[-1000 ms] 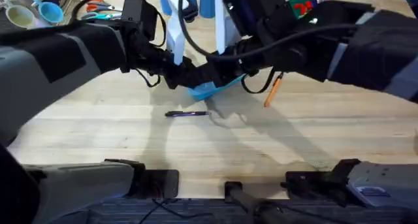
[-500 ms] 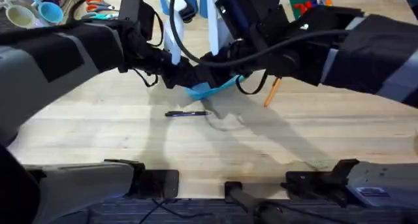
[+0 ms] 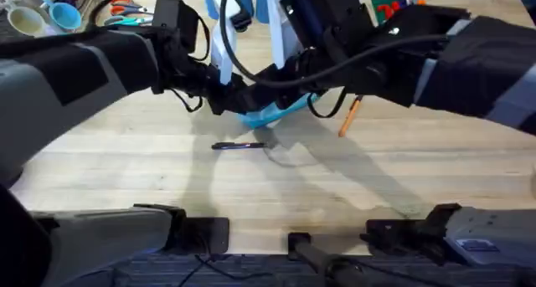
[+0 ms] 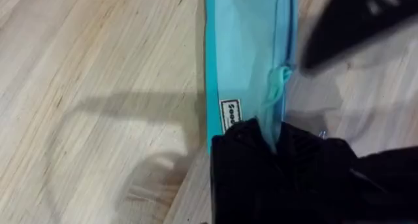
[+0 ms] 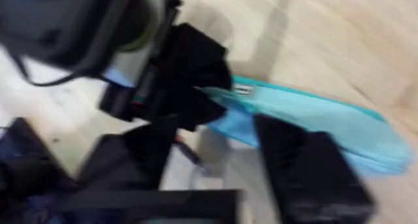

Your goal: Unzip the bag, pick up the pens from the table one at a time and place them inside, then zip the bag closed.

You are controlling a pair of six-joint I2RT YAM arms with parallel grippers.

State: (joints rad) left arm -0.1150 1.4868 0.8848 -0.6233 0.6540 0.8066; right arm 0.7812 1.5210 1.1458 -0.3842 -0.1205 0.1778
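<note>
The light blue bag (image 3: 274,113) lies mid-table, its zipper and small teal pull (image 4: 279,77) running along one edge. My left gripper (image 3: 234,100) is shut on the bag's left end; in the left wrist view its black fingers (image 4: 248,152) clamp the fabric next to a small label. My right gripper (image 3: 291,88) hovers by the bag's left end, open, one finger (image 5: 307,175) in front of the bag (image 5: 326,123) with nothing held. A dark pen (image 3: 239,145) rests on the table (image 3: 167,178) just in front of the bag. An orange pen (image 3: 348,118) lies to the bag's right.
Tall blue cups (image 3: 266,2) stand behind the bag, partly hidden by the arms. Scissors and small cups (image 3: 50,15) sit at the far left corner, and a green and red item (image 3: 387,7) at the far right. The near half of the table is bare wood.
The right gripper has opened over the bag. The left gripper has kept its hold. Both pens lie where they were.
</note>
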